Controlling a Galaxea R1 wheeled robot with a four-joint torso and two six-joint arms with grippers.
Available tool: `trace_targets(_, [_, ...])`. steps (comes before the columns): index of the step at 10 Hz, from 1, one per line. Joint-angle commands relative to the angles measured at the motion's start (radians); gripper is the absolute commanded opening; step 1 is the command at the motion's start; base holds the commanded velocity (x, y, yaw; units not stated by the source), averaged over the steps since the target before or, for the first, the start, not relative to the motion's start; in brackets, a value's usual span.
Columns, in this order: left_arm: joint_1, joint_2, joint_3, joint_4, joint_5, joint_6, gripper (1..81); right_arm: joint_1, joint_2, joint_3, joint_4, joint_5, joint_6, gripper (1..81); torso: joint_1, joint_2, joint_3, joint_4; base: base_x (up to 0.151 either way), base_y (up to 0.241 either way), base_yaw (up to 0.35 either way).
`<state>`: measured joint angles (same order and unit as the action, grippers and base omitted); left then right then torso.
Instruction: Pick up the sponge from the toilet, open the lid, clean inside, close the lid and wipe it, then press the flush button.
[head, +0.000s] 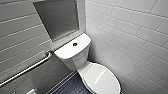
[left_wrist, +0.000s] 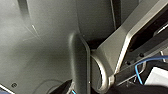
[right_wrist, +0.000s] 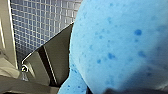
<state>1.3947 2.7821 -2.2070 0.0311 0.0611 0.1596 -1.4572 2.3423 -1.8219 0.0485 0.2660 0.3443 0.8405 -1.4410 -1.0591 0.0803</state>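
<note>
Right now the right gripper (right_wrist: 120, 90) is clamped on the sponge (right_wrist: 117, 42), which bulges close against the wrist camera, blue and speckled. Beyond the sponge, past the gripper, lies the small-tiled floor (right_wrist: 37, 22), so the right wrist is turned downward. The left wrist looks onto the robot's own grey shell (left_wrist: 50, 37) and a blue cable (left_wrist: 140, 67); whether the left gripper is apart or together cannot be told. From the head camera the toilet (head: 75, 61) stands in a tiled corner, its lid (head: 101, 78) down over the bowl. The button (head: 75, 44) sits on the tank (head: 67, 51), and a grab bar (head: 27, 68) runs along the wall (head: 20, 37) beside it.
</note>
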Motion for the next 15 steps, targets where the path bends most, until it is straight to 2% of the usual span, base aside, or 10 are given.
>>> trace_targets(1, [0.007,-0.010,-0.005,-0.030,0.074,0.001,81.1,-0.101,0.143,-0.173,-0.093,-0.040,-0.004,1.0,-0.062,0.096,0.095,0.000,0.000,0.000,0.000])
trace_targets(5, [0.017,0.030,-0.072,-0.030,0.074,0.001,81.1,-0.119,0.255,-0.311,-0.131,-0.054,-0.005,1.0,-0.157,0.240,0.243,0.000,0.000,0.000,0.000])
trace_targets(6, [0.019,0.041,-0.094,-0.030,0.074,0.001,81.1,-0.121,0.292,-0.361,-0.133,-0.057,-0.005,1.0,-0.180,0.275,0.180,0.000,0.000,0.000,0.000])
trace_targets(7, [0.019,0.063,-0.133,-0.027,0.072,0.001,81.1,-0.127,0.336,-0.423,-0.133,-0.057,-0.005,1.0,-0.198,0.299,0.203,0.000,0.000,0.000,0.000])
trace_targets(9, [0.022,0.148,-0.298,-0.028,0.074,0.001,81.1,-0.137,0.399,-0.514,-0.134,-0.057,-0.005,1.0,-0.236,0.357,0.217,0.000,0.000,0.000,0.000])
trace_targets(10, [0.028,0.180,-0.356,-0.026,0.074,0.003,81.1,-0.141,0.421,-0.545,-0.146,-0.056,-0.007,1.0,-0.259,0.393,0.309,0.000,0.000,0.000,0.000])
trace_targets(12, [0.030,0.189,-0.373,-0.030,0.074,0.003,81.1,-0.142,0.464,-0.595,-0.179,-0.056,-0.005,1.0,-0.294,0.451,0.336,0.000,0.000,0.000,0.000])
trace_targets(15, [0.034,0.192,-0.375,-0.030,0.074,0.002,81.1,-0.142,0.499,-0.637,-0.196,-0.057,-0.005,1.0,-0.356,0.545,0.432,0.000,0.000,0.000,0.000])
